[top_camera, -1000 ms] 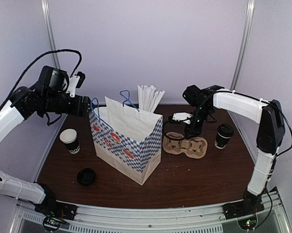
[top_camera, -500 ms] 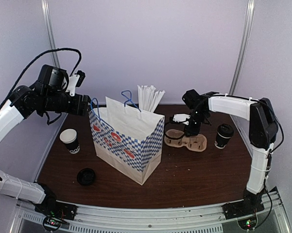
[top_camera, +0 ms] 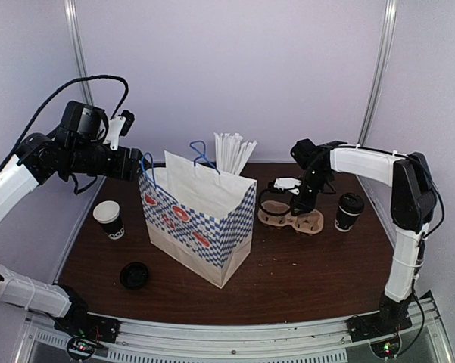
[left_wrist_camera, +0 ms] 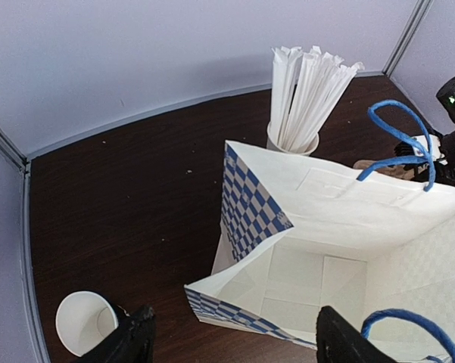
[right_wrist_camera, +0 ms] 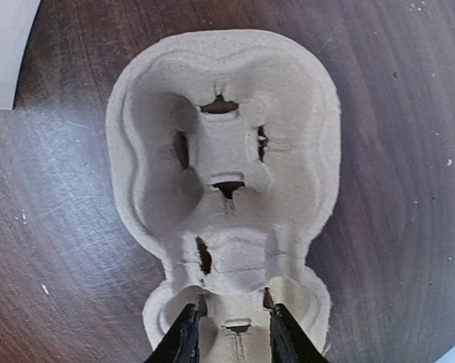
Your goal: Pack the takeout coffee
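The takeout coffee [top_camera: 349,211], a black cup with a black lid, stands at the table's right, apart from both grippers. My right gripper [top_camera: 294,198] is part open over a brown pulp cup carrier [top_camera: 291,219], just left of the coffee. In the right wrist view its fingers [right_wrist_camera: 183,336] are apart over the near well of the carrier [right_wrist_camera: 223,151]. My left gripper [top_camera: 132,168] is open above the left edge of the open blue-checked paper bag [top_camera: 201,215]. The left wrist view looks down into the empty white inside of the bag [left_wrist_camera: 325,272].
A lidless black cup with a white rim [top_camera: 108,219] stands left of the bag and also shows in the left wrist view [left_wrist_camera: 83,321]. A loose black lid [top_camera: 135,274] lies near the front left. A white cup of straws [top_camera: 233,151] stands behind the bag.
My right gripper has moved the cup carrier a little back and to the right, and the carrier now looks flatter. The left arm has hardly moved.
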`<action>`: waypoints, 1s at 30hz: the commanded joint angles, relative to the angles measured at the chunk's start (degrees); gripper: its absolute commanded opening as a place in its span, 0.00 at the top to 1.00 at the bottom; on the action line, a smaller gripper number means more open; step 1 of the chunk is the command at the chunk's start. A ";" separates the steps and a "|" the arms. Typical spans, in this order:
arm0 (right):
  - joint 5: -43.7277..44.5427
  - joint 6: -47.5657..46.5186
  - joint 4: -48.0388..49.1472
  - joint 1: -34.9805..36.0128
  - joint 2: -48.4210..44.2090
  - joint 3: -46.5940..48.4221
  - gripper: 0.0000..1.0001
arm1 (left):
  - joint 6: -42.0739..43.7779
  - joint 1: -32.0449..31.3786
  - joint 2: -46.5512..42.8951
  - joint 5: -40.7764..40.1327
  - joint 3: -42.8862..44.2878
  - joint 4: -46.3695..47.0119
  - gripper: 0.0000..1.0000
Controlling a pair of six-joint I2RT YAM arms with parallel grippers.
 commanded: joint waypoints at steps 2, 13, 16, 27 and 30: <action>-2.41 0.09 -4.47 0.07 4.08 3.82 0.68 | -0.52 0.47 0.00 0.88 -0.10 2.84 0.27; -2.22 0.53 -3.70 0.07 7.56 5.96 0.66 | -0.51 0.47 0.00 0.24 -0.38 2.47 0.26; -2.43 0.62 -3.87 0.06 8.19 6.31 0.67 | -0.43 0.47 0.26 0.46 -0.21 2.48 0.26; -0.12 2.31 -0.73 -0.65 7.17 5.48 0.62 | -0.68 0.47 0.33 0.97 -0.37 2.70 0.26; -1.44 2.91 -0.74 -1.61 7.58 6.05 0.62 | -0.81 0.47 0.18 1.07 -0.50 2.59 0.27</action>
